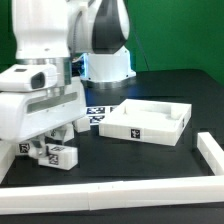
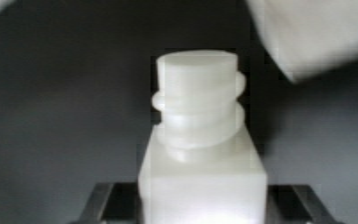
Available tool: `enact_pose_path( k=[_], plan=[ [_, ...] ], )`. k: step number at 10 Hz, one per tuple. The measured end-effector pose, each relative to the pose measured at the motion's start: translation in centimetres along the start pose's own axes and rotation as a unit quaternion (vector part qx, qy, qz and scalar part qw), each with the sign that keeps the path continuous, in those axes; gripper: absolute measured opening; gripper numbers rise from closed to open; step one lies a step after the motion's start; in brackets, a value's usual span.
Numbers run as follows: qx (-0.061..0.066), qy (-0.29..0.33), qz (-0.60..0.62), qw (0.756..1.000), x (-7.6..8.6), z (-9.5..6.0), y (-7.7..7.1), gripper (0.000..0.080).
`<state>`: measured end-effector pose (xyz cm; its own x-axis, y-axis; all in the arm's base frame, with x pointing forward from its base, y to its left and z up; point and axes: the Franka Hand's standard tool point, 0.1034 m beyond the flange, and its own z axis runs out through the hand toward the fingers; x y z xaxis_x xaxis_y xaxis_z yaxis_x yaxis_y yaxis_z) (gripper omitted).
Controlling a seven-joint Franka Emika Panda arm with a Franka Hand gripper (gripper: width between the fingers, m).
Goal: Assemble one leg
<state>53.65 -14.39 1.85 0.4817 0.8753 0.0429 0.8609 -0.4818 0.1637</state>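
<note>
In the wrist view a white leg [image 2: 202,130] sits between my dark fingers [image 2: 114,200], its stepped round end pointing away from the camera. My gripper [image 2: 202,208] is shut on its square body. In the exterior view my gripper [image 1: 45,133] hangs low over the table at the exterior view's left, and most of the held leg shows in front of the hand. More tagged legs [image 1: 60,153] lie behind the held leg. The white tray-like tabletop [image 1: 150,128] lies to the exterior view's right of the gripper, apart from it.
A white rail [image 1: 100,192] runs along the table's front and turns up the exterior view's right side [image 1: 210,150]. The marker board [image 1: 97,112] lies behind the tabletop's near corner. A blurred white shape [image 2: 318,40] shows beyond the leg in the wrist view.
</note>
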Motion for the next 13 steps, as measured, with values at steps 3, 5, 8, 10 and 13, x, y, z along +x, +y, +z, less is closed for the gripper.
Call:
enact_pose_path(
  k=[3, 5, 8, 10, 13],
  plan=[
    [0.004, 0.0, -0.002, 1.0, 0.3, 0.0, 0.4, 0.0285],
    [0.005, 0.0, -0.001, 1.0, 0.3, 0.0, 0.3, 0.0294],
    [-0.019, 0.008, 0.05, 0.999, 1.3, -1.5, 0.6, 0.0605],
    [-0.023, 0.015, 0.115, 0.993, 3.2, -3.8, -0.5, 0.0647],
    [-0.005, 0.021, 0.239, 0.971, 7.6, -5.5, -4.3, 0.0649]
  ],
)
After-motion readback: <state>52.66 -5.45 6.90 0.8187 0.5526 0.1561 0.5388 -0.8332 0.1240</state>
